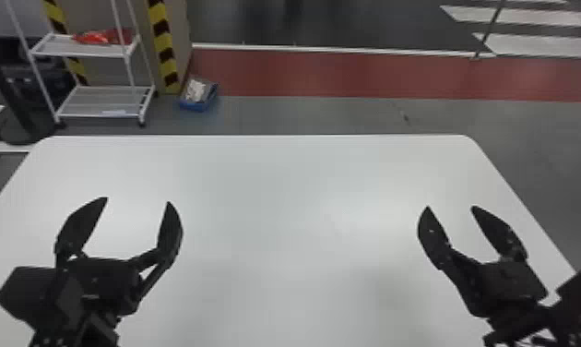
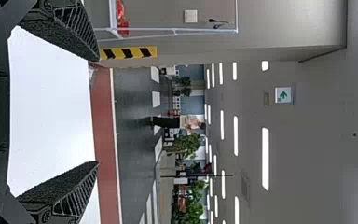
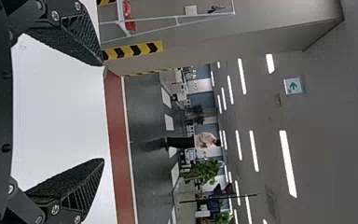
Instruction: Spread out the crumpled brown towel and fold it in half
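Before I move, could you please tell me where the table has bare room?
The widest bare patch of the table lies between the left tool and the right tool; another strip runs between both tools and the far edge. It is crowded near left and near right, where the tools hang open.

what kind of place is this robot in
Probably an indoor work hall or robotics test area: a wheeled white rack stands by a pillar with yellow-and-black striped edging, a red lane runs across the grey floor, and long ceiling lights hang overhead.
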Controlling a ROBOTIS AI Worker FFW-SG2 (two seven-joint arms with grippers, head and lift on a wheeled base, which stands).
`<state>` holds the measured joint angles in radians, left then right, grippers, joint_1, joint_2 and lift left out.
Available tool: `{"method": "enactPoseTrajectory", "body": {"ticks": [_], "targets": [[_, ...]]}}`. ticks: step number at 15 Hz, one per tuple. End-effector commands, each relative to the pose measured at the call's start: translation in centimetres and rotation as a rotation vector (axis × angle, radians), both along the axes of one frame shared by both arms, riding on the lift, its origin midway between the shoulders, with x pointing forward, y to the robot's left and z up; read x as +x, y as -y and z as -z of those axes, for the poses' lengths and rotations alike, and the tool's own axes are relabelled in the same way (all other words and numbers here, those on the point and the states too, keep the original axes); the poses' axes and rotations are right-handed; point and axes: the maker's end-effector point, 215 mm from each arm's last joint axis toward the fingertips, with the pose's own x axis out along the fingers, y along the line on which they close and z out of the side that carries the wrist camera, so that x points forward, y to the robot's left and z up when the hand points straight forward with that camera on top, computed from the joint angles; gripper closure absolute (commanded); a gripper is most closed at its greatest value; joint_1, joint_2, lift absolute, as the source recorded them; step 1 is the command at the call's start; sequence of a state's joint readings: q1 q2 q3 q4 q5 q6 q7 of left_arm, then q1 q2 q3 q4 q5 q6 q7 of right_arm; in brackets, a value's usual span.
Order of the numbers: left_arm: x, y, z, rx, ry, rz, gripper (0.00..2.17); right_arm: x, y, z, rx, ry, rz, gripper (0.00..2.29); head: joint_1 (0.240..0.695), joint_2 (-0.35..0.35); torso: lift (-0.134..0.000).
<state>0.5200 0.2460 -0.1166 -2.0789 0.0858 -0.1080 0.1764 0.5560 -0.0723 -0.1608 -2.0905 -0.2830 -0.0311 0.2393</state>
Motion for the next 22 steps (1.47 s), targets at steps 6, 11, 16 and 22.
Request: {"method": "enactPoseTrajectory", "body": {"ticks": [6,11,16,22], "targets": [[0.0,0.0,-0.3,0.003,0.006,0.002,0.10,-0.2,-1.4,0.2,-0.011,-0.015,-0.030,0.17,0.695,-0.057,-0.123],[0.0,-0.1,-0.2,0.001,0.004,-0.004,0.10,-0.1,-1.5,0.7,-0.011,-0.033,-0.030,0.17,0.695,-0.048,-0.123],[0.0,-0.1,-0.3,0.003,0.008,-0.001,0.10,-0.2,-1.4,0.8,-0.013,-0.035,-0.031,0.17,0.695,-0.047,-0.123],[0.0,-0.1,-0.5,0.003,0.011,0.000,0.10,-0.3,-0.9,0.9,-0.001,-0.043,-0.026,0.16,0.695,-0.053,-0.123]]}}
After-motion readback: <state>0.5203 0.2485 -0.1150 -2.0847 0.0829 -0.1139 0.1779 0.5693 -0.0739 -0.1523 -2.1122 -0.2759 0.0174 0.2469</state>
